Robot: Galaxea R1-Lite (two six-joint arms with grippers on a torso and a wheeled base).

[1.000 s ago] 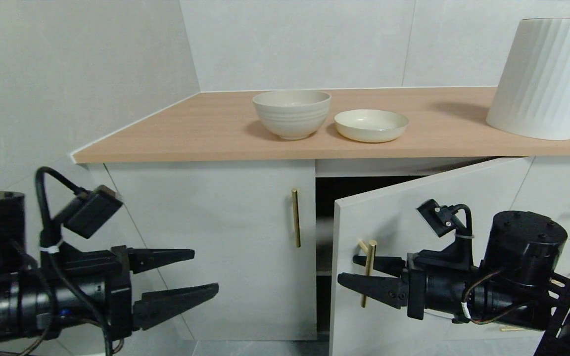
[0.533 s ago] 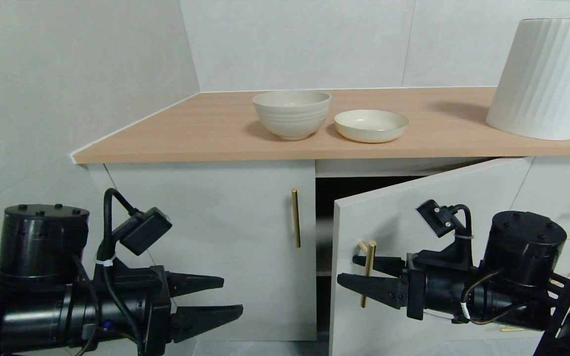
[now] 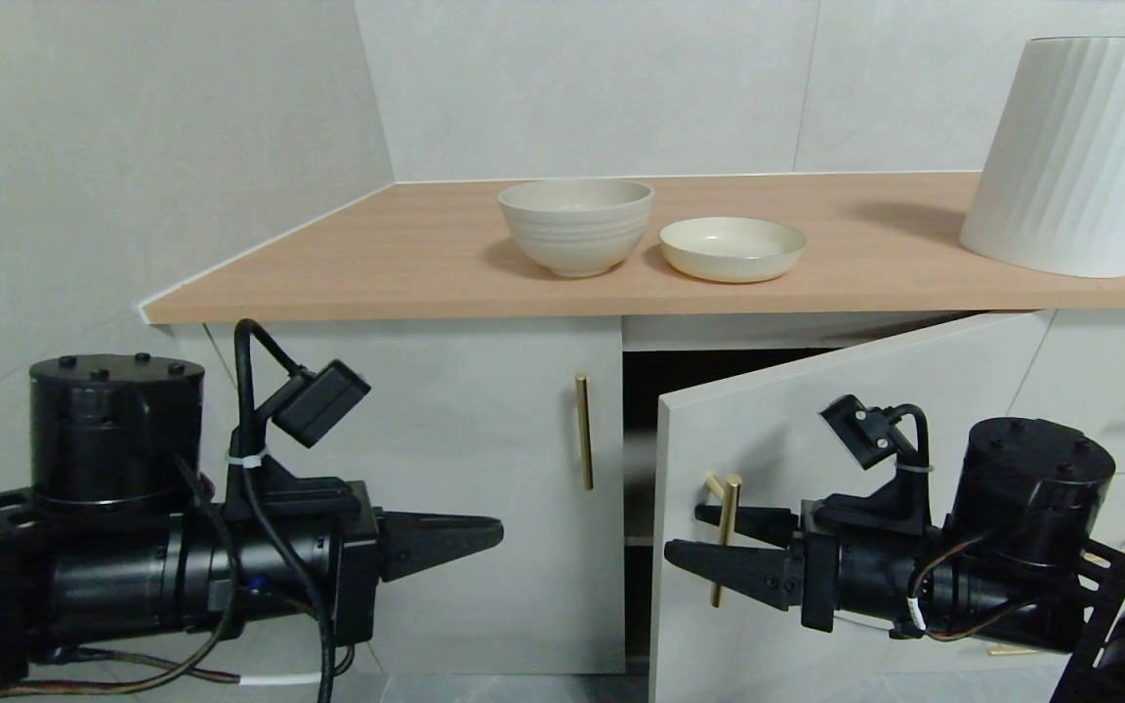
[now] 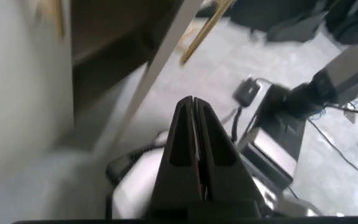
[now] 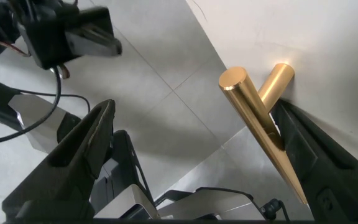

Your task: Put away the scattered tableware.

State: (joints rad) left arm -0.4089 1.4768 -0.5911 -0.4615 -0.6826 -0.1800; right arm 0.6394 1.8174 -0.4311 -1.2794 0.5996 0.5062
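head view: left gripper just swung toward the cupboard and closed empty; bowl and shallow dish sit on the bench. left wrist view: pinched shut. right wrist view: right gripper wide around the gold door handle, so door first probably.

Carries the left gripper rightward across the closed cabinet door — nearer its brass handle than a second ago. Brings the fingers, spread wide then, flat together into one point. Keeps the left arm at about the same height against the door.
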